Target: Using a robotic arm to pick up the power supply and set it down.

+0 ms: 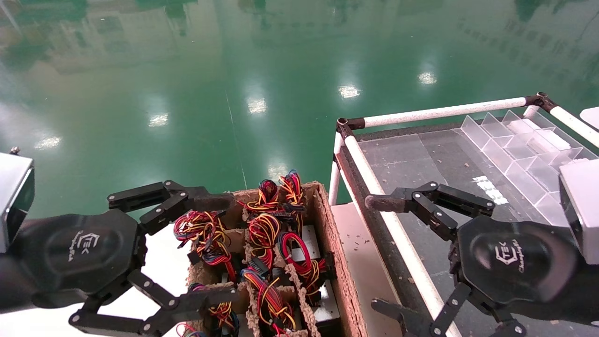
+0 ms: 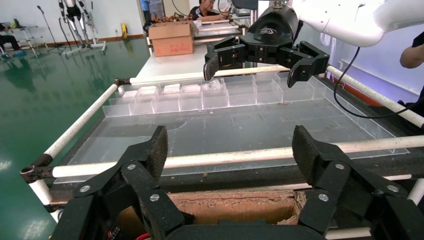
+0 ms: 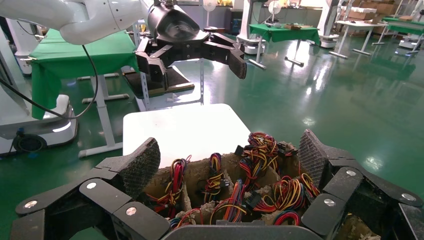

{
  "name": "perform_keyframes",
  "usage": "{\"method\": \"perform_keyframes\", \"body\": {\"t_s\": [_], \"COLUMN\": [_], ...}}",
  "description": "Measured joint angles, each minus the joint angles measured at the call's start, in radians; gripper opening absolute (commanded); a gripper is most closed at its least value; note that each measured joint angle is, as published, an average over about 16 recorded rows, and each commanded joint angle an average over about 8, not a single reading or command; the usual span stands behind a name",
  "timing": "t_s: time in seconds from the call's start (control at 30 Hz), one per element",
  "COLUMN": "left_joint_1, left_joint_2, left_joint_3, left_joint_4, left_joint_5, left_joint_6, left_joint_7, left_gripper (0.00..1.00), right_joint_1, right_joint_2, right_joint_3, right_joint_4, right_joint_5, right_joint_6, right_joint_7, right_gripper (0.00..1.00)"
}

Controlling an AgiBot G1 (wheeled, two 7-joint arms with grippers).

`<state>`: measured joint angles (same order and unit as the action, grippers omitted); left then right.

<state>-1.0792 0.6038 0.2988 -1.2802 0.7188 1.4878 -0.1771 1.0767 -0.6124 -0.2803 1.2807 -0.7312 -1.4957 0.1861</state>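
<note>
Glossy green workshop floor (image 1: pixel 262 70) all around, dotted with lamp reflections. At lower centre of the head view, a brown cardboard divider box (image 1: pixel 333 243) on a white tabletop (image 3: pixel 185 130), packed cell by cell with power supplies (image 1: pixel 314 238): silver-grey metal only glimpsed between dividers, mostly hidden beneath tied bundles of red, yellow and blue wires (image 1: pixel 264 234) with black connectors. None lifted out; all seated in their compartments. To the robot's right of the box, a frame of white tubes (image 1: pixel 444 112) with black corner joints, carrying a clear sheet over a dark surface and a row of transparent plastic dividers (image 1: pixel 519 154) along its far right side.

Left gripper (image 1: pixel 213 248) at the left edge of the box, spread wide, empty, one fingertip over the far left corner and the other over the near cells; contact with the wires not discernible. Right gripper (image 1: pixel 390 255) above the near tube of the frame, just beside the box, likewise spread wide and empty. Seen from the right wrist, wire bundles directly between its black fingers (image 3: pixel 140 167).
</note>
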Motion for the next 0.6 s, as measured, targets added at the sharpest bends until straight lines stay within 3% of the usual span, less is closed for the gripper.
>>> {"method": "perform_keyframes", "body": {"t_s": [0.6], "left_joint_1": [0.000], "left_joint_2": [0.000], "left_joint_3": [0.000], "left_joint_4": [0.000], "left_joint_5": [0.000], "left_joint_6": [0.000], "left_joint_7": [0.000], "left_gripper": [0.00], "right_joint_1": [0.000], "right_joint_2": [0.000], "right_joint_3": [0.000], "right_joint_4": [0.000], "right_joint_5": [0.000], "right_joint_6": [0.000], "right_joint_7": [0.000], "right_gripper": [1.00]}}
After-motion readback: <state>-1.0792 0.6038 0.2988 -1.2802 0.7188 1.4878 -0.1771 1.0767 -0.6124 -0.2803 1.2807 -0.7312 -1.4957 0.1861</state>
